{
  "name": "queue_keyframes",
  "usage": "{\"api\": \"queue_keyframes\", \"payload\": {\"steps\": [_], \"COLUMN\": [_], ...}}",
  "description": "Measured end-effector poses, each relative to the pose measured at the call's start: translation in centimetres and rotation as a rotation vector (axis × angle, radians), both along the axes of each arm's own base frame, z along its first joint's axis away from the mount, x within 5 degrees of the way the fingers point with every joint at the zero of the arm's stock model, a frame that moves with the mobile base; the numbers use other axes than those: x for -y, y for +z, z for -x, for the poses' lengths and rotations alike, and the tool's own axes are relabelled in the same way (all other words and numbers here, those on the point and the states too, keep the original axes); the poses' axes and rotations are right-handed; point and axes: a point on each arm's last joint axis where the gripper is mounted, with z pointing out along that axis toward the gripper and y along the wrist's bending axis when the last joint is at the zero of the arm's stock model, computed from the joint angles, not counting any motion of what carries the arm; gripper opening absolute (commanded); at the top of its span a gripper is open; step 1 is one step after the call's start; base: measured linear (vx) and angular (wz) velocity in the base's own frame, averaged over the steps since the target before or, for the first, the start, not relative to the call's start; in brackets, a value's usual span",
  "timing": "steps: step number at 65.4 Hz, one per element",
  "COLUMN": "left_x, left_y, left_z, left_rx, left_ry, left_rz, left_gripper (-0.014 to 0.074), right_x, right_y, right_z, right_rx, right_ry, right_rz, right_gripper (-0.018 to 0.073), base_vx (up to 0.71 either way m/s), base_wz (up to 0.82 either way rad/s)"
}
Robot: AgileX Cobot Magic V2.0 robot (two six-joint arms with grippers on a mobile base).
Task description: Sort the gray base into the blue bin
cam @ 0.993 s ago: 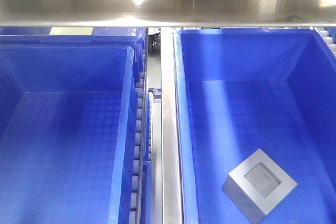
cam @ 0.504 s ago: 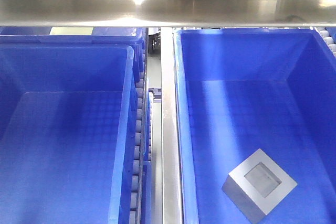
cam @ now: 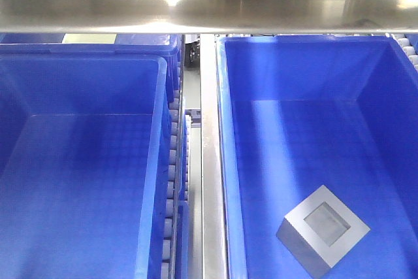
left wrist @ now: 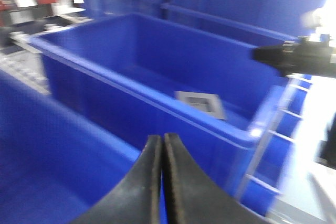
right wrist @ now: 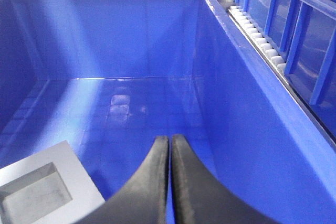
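- Your left pincer (left wrist: 160, 145): fingers pressed together, tips touching, nothing held. It hovers over the near blue tub, outside the blue bin (left wrist: 131, 85) with the block in it. Its view is blurred.
- Left blue tub (cam: 85, 161) in the front view: only its grid-textured floor shows.
- Steel rail (cam: 210, 161) runs between the two tubs, with rollers (cam: 171, 181) just left of it.
- Blue bin on the right holds the gray base (cam: 322, 229), resting on the floor near the bin's front, apart from the walls.
- Gray base: recessed face up, turned diamond-wise, one corner toward the camera. Roughly cubic, so no clear long axis.
- Your right pincer (right wrist: 169, 145): fingers closed against each other, gripping nothing. It sits inside the bin above the floor, gray base at its lower left, apart from it.
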Motion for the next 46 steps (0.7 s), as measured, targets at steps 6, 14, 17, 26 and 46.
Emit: {"api": "queue_keyframes", "payload": {"steps": [6,14,17,26,46], "left_x": [-0.4,-1.1,-1.4,-2.3,-3.3], "left_y": [0.0,0.2,0.3,0.6,1.0], "left_z": [-0.4,-1.0,-1.1,-0.9,0.6], "left_rx": [0.009,0.028,0.040,0.089,0.223], "left_ry": [0.133,0.347,0.428,0.646,0.916], "left_rz": [-0.009,-0.003,0.003,0.025,0.015], "left_gripper": [-0.0006,-0.0006,-0.0006,-0.0006,-0.0006], "right_x": [0.0,0.0,0.0,0.0,0.0], "right_y": [0.0,0.0,0.0,0.0,0.0], "right_z": [0.0,0.0,0.0,0.0,0.0], "right_rx": [0.000,0.000,0.000,0.000,0.000], "right_ry": [0.000,0.000,0.000,0.000,0.000], "right_rz": [0.000,0.000,0.000,0.000,0.000], "right_gripper": [-0.0005,-0.0005,-0.0005,-0.0005,-0.0005], "base_vx": [0.00,0.00,0.00,0.00,0.00], "base_wz": [0.00,0.00,0.00,0.00,0.00]}}
